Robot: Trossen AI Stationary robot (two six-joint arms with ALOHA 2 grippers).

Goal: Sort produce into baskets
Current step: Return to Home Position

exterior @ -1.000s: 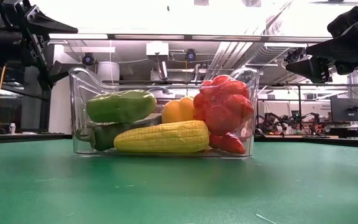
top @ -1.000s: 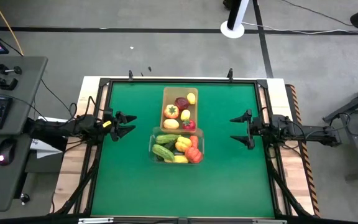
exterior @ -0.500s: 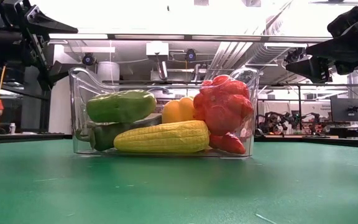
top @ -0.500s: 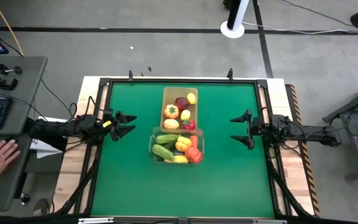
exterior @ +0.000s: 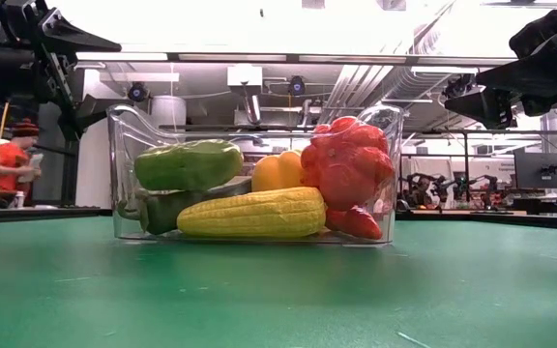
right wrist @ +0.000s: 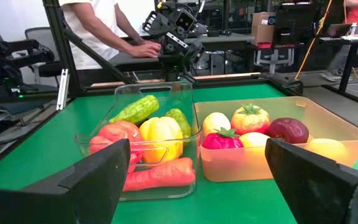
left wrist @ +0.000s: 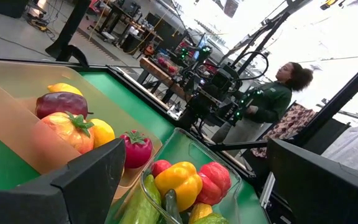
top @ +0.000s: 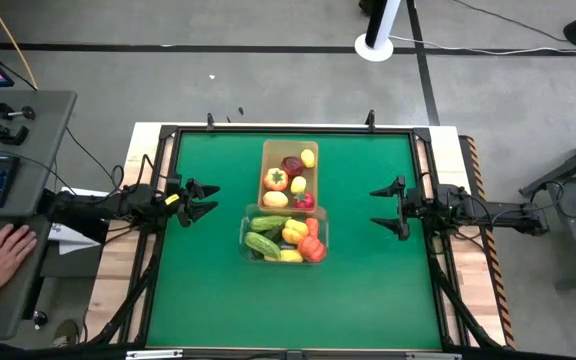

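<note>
Tan bin (top: 265, 165) lengthwise far-to-near, clear bin (top: 244, 236) crosswise at its near end; left gripper (top: 211, 200) and right gripper (top: 374, 207) with fingers spread, empty.

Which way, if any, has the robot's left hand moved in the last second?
No. In the high view the left hand stays open, at the same gap from the tan basket as before.

1. Plain green across the mat (top: 368, 270).
2. Tan on the far bin (top: 280, 150) — red, yellow and orange inside.
3. Clear near bin (top: 243, 235); green cucumbers (top: 263, 243), yellow pepper (top: 294, 233).
4. Yellow corn (exterior: 251, 215) — rows of kernels.
</note>
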